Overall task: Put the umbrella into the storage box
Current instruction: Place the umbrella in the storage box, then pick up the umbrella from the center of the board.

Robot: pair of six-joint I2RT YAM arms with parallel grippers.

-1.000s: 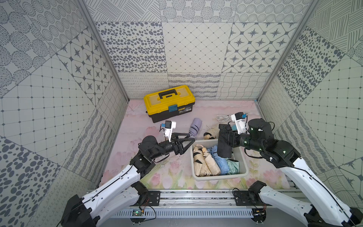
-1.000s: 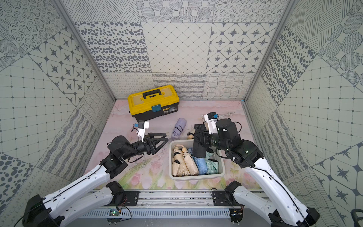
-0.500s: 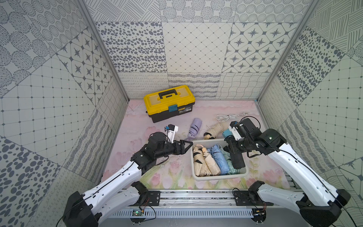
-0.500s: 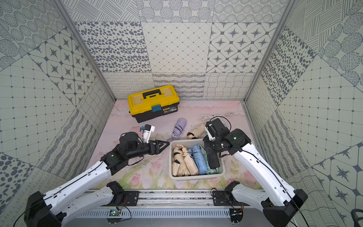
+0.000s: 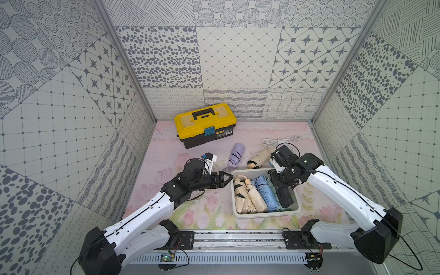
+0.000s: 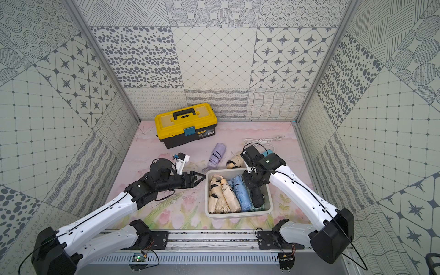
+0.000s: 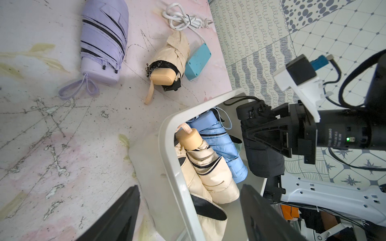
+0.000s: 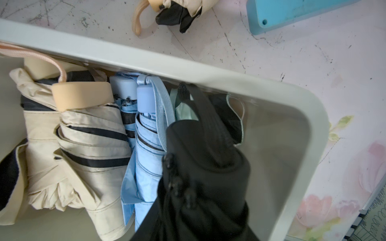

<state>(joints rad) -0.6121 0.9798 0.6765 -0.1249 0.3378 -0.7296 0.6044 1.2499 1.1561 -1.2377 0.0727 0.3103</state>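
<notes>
Bending into the storage box (image 5: 264, 213), right jaws clamp the black umbrella (image 5: 284, 197); left jaws gape.

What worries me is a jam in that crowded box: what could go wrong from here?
1. The white plastic storage box already holds beige folded umbrellas and light-blue ones; the black folded umbrella in the shut right gripper may ride on them instead of settling.
2. Its black wrist strap lies by the rim and could snag on release.
3. The open left gripper sits at the box's wall and might shove it.
</notes>
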